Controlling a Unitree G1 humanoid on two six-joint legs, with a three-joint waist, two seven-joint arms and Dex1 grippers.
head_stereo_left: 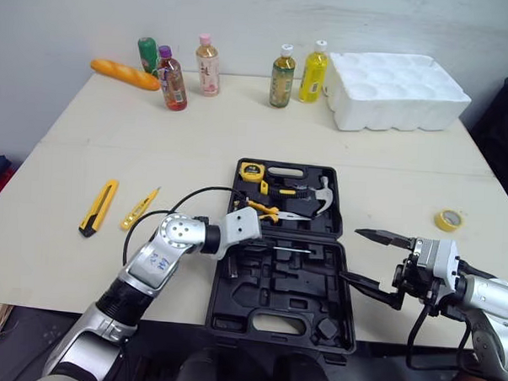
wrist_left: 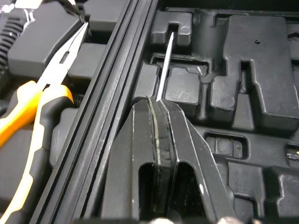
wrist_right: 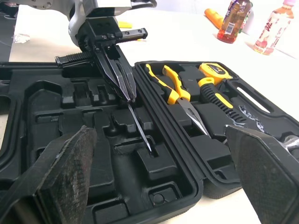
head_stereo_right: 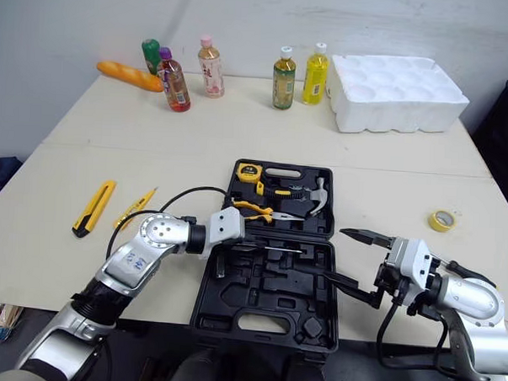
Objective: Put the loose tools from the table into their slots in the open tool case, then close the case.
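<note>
The black tool case (head_stereo_left: 232, 312) lies open near the table's front edge. Its far half holds a tape measure (head_stereo_left: 252, 171), orange-handled pliers (head_stereo_left: 270, 211) and a hammer (head_stereo_left: 319, 196). My left gripper (head_stereo_left: 264, 244) hovers over the near half beside the hinge, shut on a thin metal screwdriver shaft (wrist_left: 166, 60) whose tip rests in a moulded slot (wrist_right: 147, 149). My right gripper (head_stereo_left: 373, 261) stands open at the case's right edge, holding nothing. A yellow utility knife (head_stereo_left: 98, 207) and a small yellow voltage tester lie left of the case. A yellow tape roll (head_stereo_left: 447, 219) lies to its right.
Several bottles (head_stereo_left: 207, 64) and a bread loaf (head_stereo_left: 124, 73) line the table's far edge. A white foam tray (head_stereo_left: 397, 91) sits at the far right. My left arm's black cable (head_stereo_left: 195, 195) loops above the table left of the case.
</note>
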